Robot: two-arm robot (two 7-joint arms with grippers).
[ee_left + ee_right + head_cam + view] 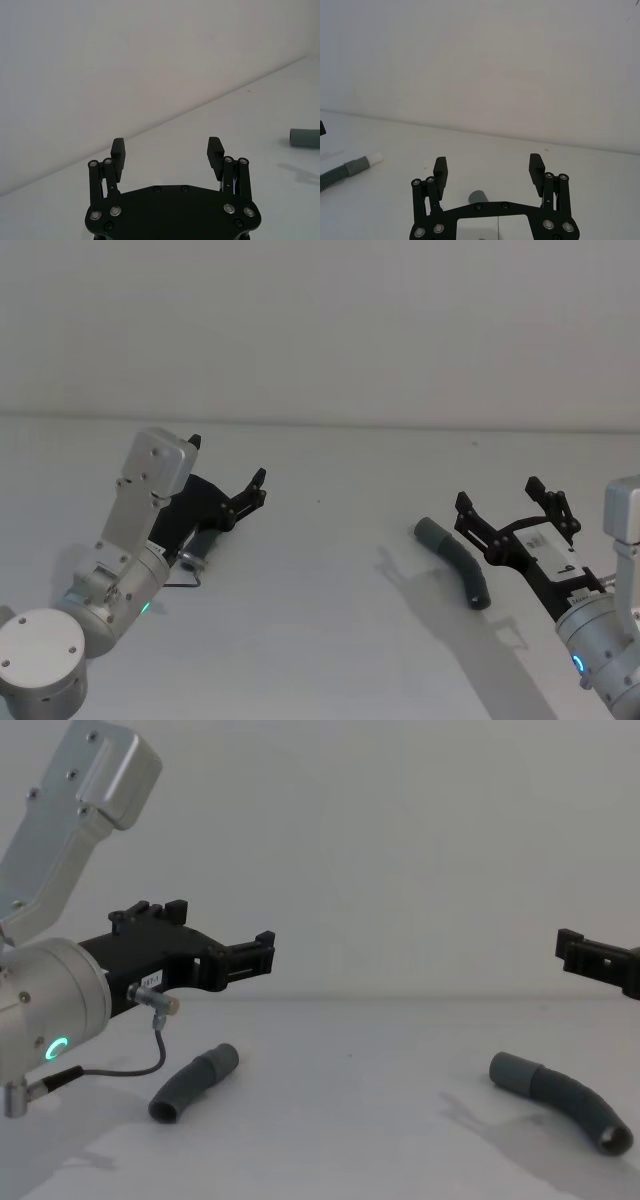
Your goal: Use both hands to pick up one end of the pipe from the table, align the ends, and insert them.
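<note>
Two dark grey ribbed hose pieces lie well apart on a white table, with an open black gripper hanging above each.

The left hose piece lies on the table's left side. Its long axis runs from the robot's near left toward the far edge and the table's middle. In the right wrist view, its smooth grey cuff ends in a narrow white tip that points toward the table's right side. From the head camera, most of this piece is hidden beneath the left arm.

The left gripper hovers above that piece, clear of it, and aims toward the far edge and slightly right. Its two fingers stand wide apart, with nothing between them.

The right hose piece lies on the table's right side, gently curved. Its long axis runs from a smooth grey end, which faces the table's middle and far edge, down to a dark open end nearer the robot and the right edge.

The right gripper hovers above the table, over that piece's right flank and not touching it. It aims toward the far edge. Its fingers are also spread wide and hold nothing. A green ring light glows on the left arm's wrist.
</note>
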